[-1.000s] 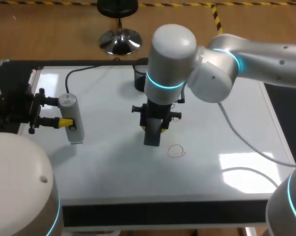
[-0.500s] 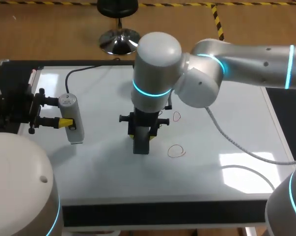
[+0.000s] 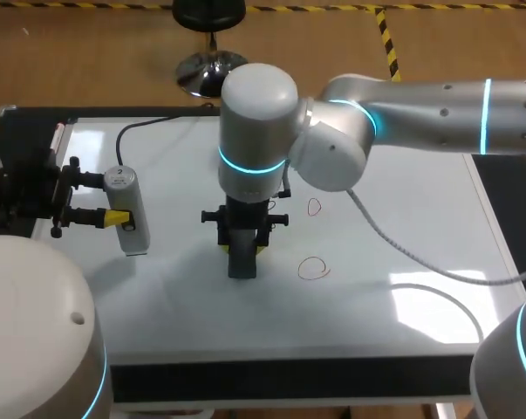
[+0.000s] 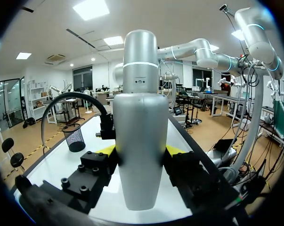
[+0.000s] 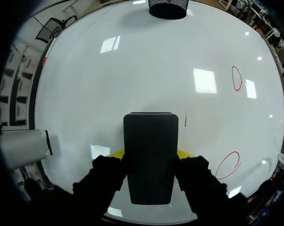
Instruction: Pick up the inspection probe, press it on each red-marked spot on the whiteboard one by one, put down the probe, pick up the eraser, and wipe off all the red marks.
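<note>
Centre frame, my right pincer [image 3: 242, 237] is clamped on the dark eraser [image 3: 242, 262], left of two red marks [image 3: 313, 269]. It looks light and rigid; this mid-body hold seems sound. Far left, my left pincer [image 3: 105, 199] grips the probe [image 3: 130, 223].

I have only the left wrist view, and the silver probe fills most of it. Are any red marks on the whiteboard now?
Observer: Yes. The head view shows two on the whiteboard: a far red mark and a near red mark.
Operator: What does the right arm hold?
Observer: Its jaws are shut on the dark eraser, which points down at the board.
Operator: Is the eraser on a mark?
Observer: No. In the head view it stands apart from both marks, on the side toward the probe.
</note>
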`<state>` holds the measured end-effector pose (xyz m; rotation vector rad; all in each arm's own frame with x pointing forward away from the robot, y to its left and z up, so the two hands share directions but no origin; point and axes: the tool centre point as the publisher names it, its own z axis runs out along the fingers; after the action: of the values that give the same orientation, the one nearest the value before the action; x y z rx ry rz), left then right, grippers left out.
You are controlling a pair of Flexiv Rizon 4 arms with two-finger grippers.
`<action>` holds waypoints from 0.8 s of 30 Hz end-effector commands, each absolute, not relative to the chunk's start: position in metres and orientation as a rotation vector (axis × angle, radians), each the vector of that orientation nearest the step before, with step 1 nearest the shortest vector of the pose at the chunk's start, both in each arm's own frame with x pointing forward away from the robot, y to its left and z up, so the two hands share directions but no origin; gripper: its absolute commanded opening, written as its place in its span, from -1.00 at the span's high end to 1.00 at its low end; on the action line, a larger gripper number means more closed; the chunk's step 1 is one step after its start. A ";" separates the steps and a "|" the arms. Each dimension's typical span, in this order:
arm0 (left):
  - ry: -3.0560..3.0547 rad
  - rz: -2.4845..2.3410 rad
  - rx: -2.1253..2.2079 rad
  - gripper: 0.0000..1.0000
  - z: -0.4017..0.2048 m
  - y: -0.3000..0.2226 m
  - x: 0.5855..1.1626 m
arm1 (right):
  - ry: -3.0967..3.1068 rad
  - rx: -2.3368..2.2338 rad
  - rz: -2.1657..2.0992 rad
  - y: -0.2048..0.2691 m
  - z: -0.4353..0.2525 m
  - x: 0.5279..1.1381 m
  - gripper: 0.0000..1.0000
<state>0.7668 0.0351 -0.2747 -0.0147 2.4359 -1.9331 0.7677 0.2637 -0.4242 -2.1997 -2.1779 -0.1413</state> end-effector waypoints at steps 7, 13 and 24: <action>2.436 -1.928 -0.017 1.00 -0.272 0.035 0.765 | -2.144 -2.231 -0.105 0.247 -0.437 0.774 1.00; 2.436 -1.928 -0.017 1.00 -0.272 0.035 0.765 | -2.111 -2.270 -0.115 0.228 -0.435 0.779 1.00; 2.436 -1.928 -0.017 1.00 -0.272 0.035 0.765 | -2.056 -2.320 -0.122 0.200 -0.429 0.782 1.00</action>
<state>0.7668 0.0351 -0.2747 -0.0147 2.4359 -1.9331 0.7847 0.2149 -0.4264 -2.3302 -2.0642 -0.0935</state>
